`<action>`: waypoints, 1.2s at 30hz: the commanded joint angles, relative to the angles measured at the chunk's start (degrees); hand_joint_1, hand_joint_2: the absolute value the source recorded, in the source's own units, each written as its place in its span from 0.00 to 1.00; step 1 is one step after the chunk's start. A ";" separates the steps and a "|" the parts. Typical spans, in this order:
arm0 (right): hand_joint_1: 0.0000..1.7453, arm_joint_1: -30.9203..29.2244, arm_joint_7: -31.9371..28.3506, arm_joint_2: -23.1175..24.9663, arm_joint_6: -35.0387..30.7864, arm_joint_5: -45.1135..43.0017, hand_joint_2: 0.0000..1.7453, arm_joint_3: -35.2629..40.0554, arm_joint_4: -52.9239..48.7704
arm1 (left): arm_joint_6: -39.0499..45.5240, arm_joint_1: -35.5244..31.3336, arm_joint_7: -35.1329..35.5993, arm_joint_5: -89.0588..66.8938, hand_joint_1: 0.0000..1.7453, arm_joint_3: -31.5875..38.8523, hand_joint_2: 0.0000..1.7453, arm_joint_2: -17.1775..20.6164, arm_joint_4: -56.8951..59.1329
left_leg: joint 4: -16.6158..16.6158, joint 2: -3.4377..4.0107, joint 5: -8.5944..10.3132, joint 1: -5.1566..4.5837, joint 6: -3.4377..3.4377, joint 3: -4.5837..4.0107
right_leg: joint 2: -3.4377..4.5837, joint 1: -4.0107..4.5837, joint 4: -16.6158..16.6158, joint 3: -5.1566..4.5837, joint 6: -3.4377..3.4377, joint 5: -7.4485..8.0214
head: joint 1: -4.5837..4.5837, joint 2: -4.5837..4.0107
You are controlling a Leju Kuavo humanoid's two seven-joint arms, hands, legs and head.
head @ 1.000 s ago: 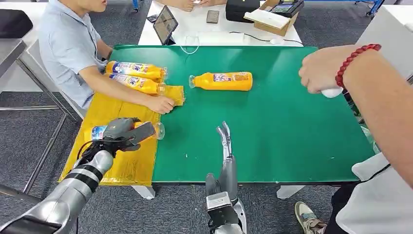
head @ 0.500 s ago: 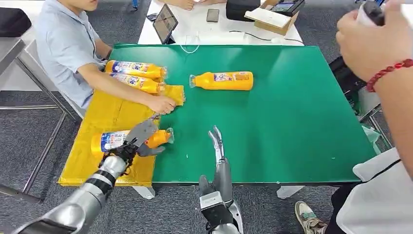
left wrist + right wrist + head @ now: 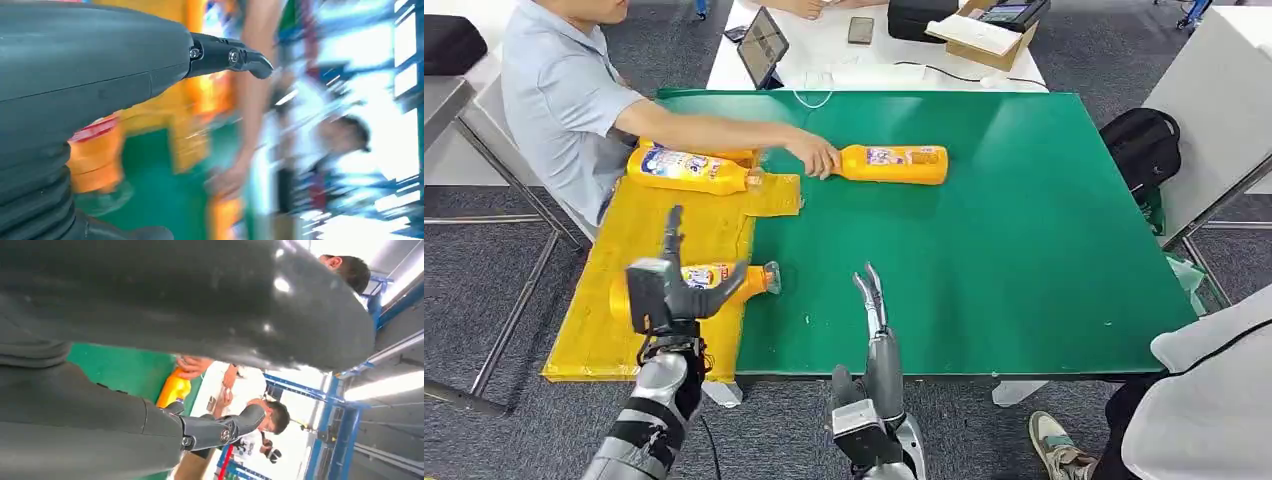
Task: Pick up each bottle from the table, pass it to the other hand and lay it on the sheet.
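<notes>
An orange bottle [image 3: 734, 279] lies on its side on the yellow sheet [image 3: 604, 335], its cap toward the green table [image 3: 1024, 250]. My left hand [image 3: 667, 287] is raised just in front of it with its fingers spread, holding nothing; the left wrist view is blurred, with that hand [image 3: 100, 65] over the bottle [image 3: 97, 160]. My right hand [image 3: 872, 300] is held upright over the table's front part, holding nothing. Another orange bottle [image 3: 894, 163] lies at the table's far middle, a person's hand [image 3: 814, 155] at its cap end; the right wrist view also catches this bottle [image 3: 172, 387].
Two more orange bottles [image 3: 686, 168] lie side by side at the sheet's far end. A seated person in a blue shirt [image 3: 564, 100] reaches over them. A white table [image 3: 864, 50] with a tablet and boxes stands behind. A black bag [image 3: 1144, 145] sits on the floor at right.
My left hand let go of the bottle on the sheet and lifted off with fingers spread. The seated person's arm moved from the sheet to the far bottle. The arm with the red bracelet left.
</notes>
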 commanded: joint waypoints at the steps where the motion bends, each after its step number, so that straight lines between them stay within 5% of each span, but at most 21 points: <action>1: 0.00 0.87 0.06 2.22 -0.13 9.30 0.00 -6.60 1.01 | 2.76 8.27 -4.15 7.52 0.00 -1.17 1.00 0.32 -21.47 | 0.02 0.08 -0.05 0.03 -0.05 0.01 | 0.02 0.04 -0.01 -0.01 -0.08 -0.03 | -0.02 0.00; 8: 0.00 0.87 0.06 2.22 -0.13 9.30 0.00 -6.60 1.01 | 2.76 8.27 -4.15 7.52 0.00 -1.17 1.00 0.32 -21.47 | 0.04 -0.07 -0.05 0.08 -0.09 -0.05 | -0.08 0.09 -0.02 0.00 -0.14 -0.03 | 0.00 0.00; 11: 0.00 -3.62 4.47 -1.33 -0.13 23.12 0.00 -8.61 12.98 | -5.05 16.23 -1.69 23.14 0.00 0.81 1.00 -0.55 -36.75 | 0.02 -0.03 -0.08 0.11 -0.09 0.01 | -0.03 0.12 -0.09 0.05 -0.15 -0.03 | -0.02 0.00; 12: 0.00 -4.92 6.69 -3.20 -0.13 26.63 1.00 -10.21 14.61 | -6.05 18.38 -0.89 23.93 0.00 0.61 1.00 -0.03 -40.16 | -0.03 0.10 -0.07 0.08 -0.06 0.04 | 0.12 0.09 -0.13 0.06 -0.10 0.02 | -0.02 0.00; 17: 0.00 -8.57 14.13 -8.81 -0.13 40.35 1.00 -22.71 19.91 | -0.38 23.41 2.63 12.05 0.00 -1.29 1.00 3.31 -38.32 | -0.13 0.16 -0.09 0.07 -0.04 0.22 | 0.04 0.08 -0.26 0.28 -0.10 -0.01 | -0.02 0.00; 20: 0.00 -10.82 16.96 -9.35 -0.13 50.03 1.00 -31.21 23.50 | 6.38 23.17 -0.89 7.79 0.00 -1.60 1.00 1.75 -32.89 | -0.15 -0.32 0.06 -0.02 0.00 0.09 | -0.27 -0.01 -0.31 0.24 -0.03 0.03 | -0.02 0.00; 26: 0.00 -18.11 17.85 -11.28 0.22 43.73 1.00 -27.42 37.35 | 11.70 23.61 -4.15 2.89 0.00 -5.81 1.00 1.56 -35.57 | -0.04 -0.11 -0.06 0.01 -0.01 0.06 | -0.09 0.04 -0.25 0.19 -0.11 0.03 | -0.02 0.00; 36: 0.00 -27.75 27.21 -14.11 0.14 49.57 1.00 -20.66 52.23 | 10.76 19.84 -2.69 3.94 0.00 -10.66 1.00 3.55 -32.03 | 0.01 -0.14 -0.02 -0.04 0.04 -0.07 | -0.09 -0.01 -0.13 0.02 -0.02 0.03 | -0.02 0.00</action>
